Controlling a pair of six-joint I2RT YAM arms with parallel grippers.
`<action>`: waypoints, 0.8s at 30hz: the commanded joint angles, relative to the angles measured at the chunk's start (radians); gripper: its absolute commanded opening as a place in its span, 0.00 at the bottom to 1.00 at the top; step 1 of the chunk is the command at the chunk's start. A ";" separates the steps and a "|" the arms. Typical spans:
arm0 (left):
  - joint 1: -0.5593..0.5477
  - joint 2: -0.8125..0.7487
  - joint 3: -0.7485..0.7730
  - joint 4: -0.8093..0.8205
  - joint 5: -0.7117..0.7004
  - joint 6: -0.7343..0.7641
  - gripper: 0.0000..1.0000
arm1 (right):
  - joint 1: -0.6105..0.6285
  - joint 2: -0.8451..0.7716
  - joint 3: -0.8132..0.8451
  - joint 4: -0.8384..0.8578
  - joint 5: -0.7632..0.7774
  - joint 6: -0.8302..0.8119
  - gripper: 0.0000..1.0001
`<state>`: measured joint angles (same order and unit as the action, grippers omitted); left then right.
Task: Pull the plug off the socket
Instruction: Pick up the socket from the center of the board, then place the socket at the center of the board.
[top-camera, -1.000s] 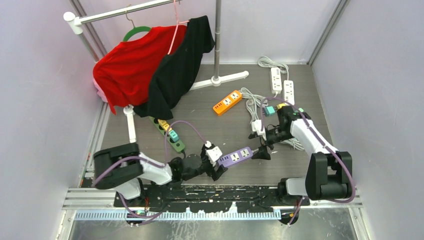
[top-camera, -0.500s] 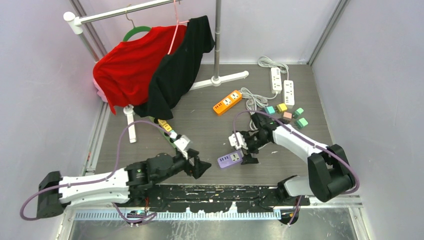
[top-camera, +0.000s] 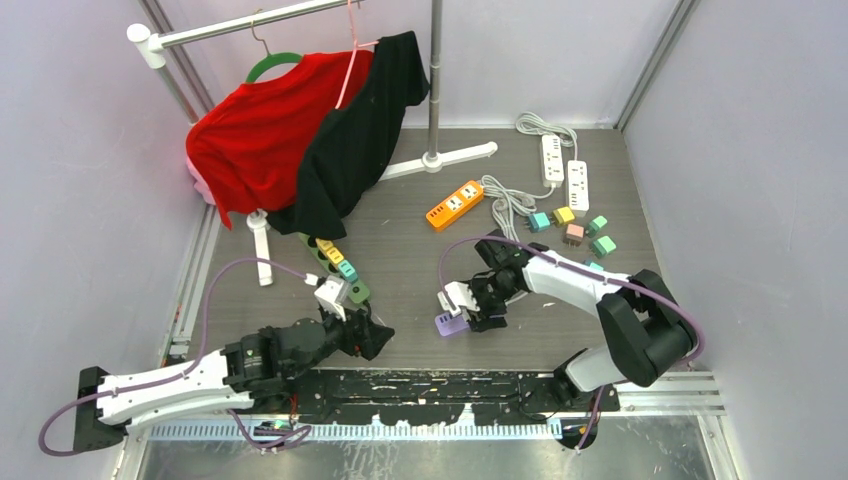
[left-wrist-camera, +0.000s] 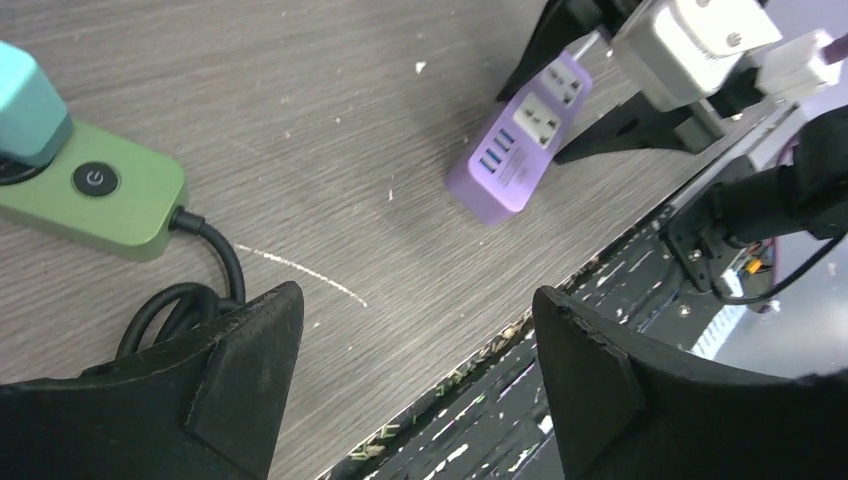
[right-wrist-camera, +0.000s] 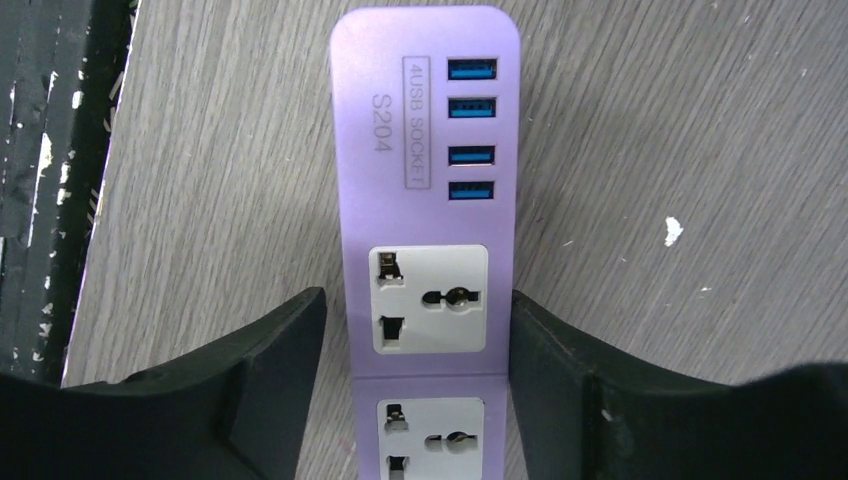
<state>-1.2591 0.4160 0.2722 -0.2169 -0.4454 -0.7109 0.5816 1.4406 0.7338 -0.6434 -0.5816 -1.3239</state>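
Observation:
A purple power strip (top-camera: 448, 322) lies flat near the table's front edge, and its two sockets (right-wrist-camera: 430, 298) are empty. My right gripper (top-camera: 472, 316) straddles it, open, with one finger (right-wrist-camera: 590, 400) against its side and the other a thin gap away. A green power strip (top-camera: 350, 285) with a teal plug (top-camera: 347, 268) and a yellow plug (top-camera: 328, 250) in it lies to the left. My left gripper (top-camera: 370, 335) hovers open just in front of it, holding nothing. In the left wrist view the teal plug (left-wrist-camera: 30, 110) sits in the green strip (left-wrist-camera: 100, 195).
A clothes rack holds a red shirt (top-camera: 260, 140) and a black one (top-camera: 355, 140) at the back left. An orange strip (top-camera: 455, 204), two white strips (top-camera: 552, 157) and loose coloured plugs (top-camera: 572, 232) lie at the back right. The table's front edge (left-wrist-camera: 560, 290) runs under my left gripper.
My left arm pulled back left from the purple strip to the green one. My right arm swept left to the purple strip, and its jaws narrowed round it.

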 joint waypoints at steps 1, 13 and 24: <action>-0.002 0.045 0.046 -0.005 -0.021 -0.021 0.84 | 0.012 0.004 0.038 0.004 0.011 0.024 0.62; -0.002 0.027 -0.011 0.047 -0.020 -0.037 0.83 | -0.095 -0.066 0.180 0.011 -0.069 0.391 0.07; -0.002 -0.027 -0.044 0.037 -0.013 -0.043 0.83 | -0.395 -0.138 0.320 0.279 0.051 1.068 0.04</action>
<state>-1.2594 0.4118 0.2314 -0.2222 -0.4454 -0.7452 0.2543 1.3411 0.9764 -0.5373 -0.5964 -0.5865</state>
